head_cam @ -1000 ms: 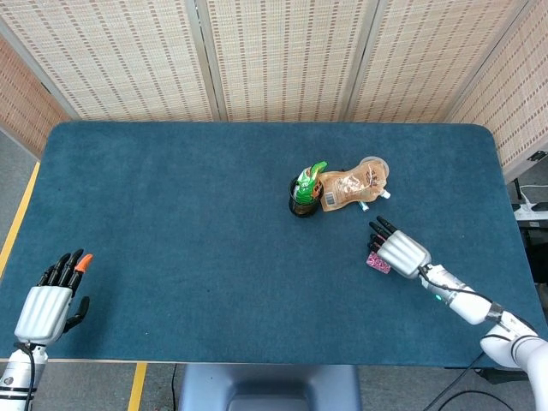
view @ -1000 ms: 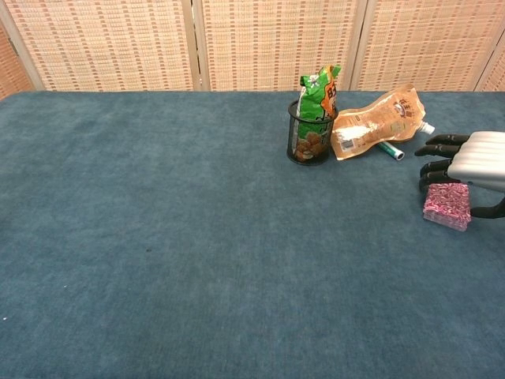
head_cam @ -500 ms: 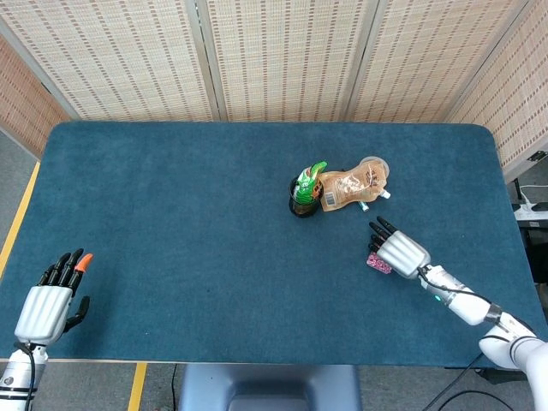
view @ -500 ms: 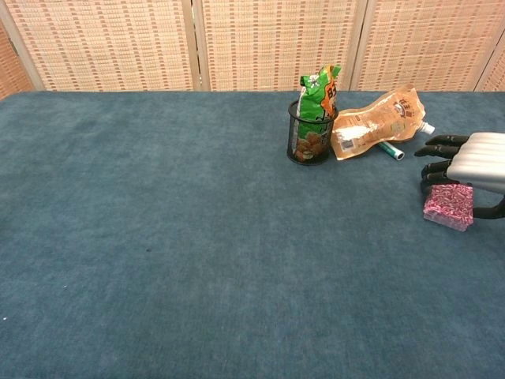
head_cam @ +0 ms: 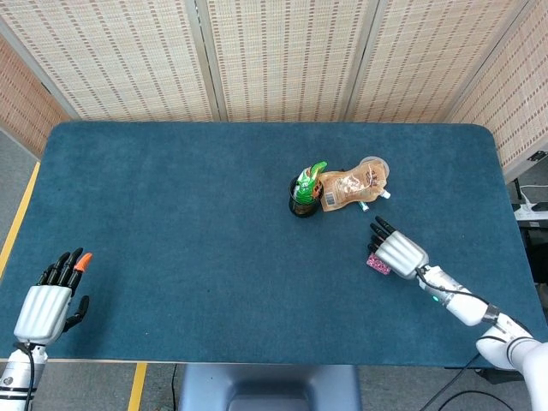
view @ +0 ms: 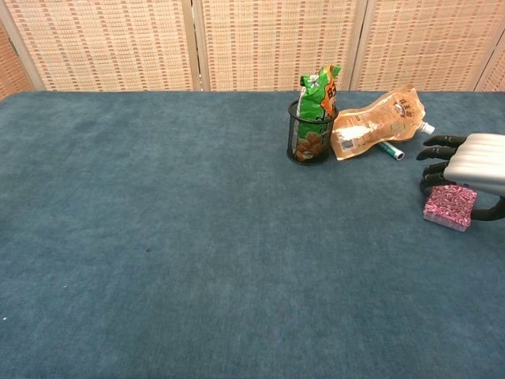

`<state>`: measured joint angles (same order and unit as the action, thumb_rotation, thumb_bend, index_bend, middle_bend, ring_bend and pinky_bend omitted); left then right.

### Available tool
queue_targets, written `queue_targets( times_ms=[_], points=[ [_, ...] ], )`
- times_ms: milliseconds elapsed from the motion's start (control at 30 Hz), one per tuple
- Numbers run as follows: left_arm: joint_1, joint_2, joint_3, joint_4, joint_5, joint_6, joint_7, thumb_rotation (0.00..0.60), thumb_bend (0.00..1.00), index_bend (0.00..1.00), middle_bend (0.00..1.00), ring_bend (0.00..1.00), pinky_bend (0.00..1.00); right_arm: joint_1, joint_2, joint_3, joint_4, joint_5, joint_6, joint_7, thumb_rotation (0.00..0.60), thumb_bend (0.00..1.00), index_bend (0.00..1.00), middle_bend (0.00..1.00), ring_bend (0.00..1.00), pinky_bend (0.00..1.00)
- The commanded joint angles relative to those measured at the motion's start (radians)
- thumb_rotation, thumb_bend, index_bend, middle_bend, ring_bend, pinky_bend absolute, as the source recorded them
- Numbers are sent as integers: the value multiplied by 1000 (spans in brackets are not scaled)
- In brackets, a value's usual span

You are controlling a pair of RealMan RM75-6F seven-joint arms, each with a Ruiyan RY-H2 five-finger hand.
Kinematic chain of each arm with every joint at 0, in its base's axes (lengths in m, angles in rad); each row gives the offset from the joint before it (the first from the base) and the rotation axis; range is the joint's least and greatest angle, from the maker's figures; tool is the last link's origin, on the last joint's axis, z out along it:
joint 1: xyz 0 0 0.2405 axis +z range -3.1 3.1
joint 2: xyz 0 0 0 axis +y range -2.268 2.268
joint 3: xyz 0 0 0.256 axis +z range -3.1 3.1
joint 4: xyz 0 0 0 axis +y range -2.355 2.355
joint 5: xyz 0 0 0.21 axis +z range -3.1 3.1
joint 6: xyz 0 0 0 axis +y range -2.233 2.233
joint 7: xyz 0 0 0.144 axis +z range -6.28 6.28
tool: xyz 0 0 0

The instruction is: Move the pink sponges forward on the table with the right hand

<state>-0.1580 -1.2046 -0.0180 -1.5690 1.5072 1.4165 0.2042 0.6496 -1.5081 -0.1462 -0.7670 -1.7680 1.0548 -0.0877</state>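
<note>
A pink sponge [view: 450, 207] lies near the table's right edge, partly under my right hand [view: 476, 167]. The dark fingers reach down on its left side and the thumb curls round its right, but the hand is not gripping it. In the head view the pink sponge [head_cam: 377, 263] shows only as a small corner at the lower left of the right hand [head_cam: 399, 252]. My left hand [head_cam: 50, 301] hovers at the near left corner of the table, fingers straight and apart, holding nothing.
A black mesh cup with a green snack bag [view: 314, 126] stands just behind and left of the sponge. An orange pouch [view: 371, 125] leans beside it, over a thin pen [view: 389, 150]. The blue cloth table [head_cam: 171, 214] stretches wide to the left.
My right hand has closed slightly around the sponge, which still sits in the same place under the palm. The left hand has not moved.
</note>
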Motion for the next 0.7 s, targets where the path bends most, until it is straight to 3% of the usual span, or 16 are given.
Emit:
queue_targets(
  times_ms=[33,433,700],
  points=[
    [2,1,1,1,3,3,-1,600,478,0,15,43,193,0,1,1,-2,1,5,1,600,218,479,365,103,25],
    [3,2,4,-1,12,10,-7,600,476,0,15,43,193,-6,36,5,-44,-2,47,-17,600,217,557,396,138,31],
    [6,1,7,-2,19,16,-6,600,476,0,15,43,193,-7,81,7,-132,-23,96,-59,600,217,584,412,158,31]
  ],
)
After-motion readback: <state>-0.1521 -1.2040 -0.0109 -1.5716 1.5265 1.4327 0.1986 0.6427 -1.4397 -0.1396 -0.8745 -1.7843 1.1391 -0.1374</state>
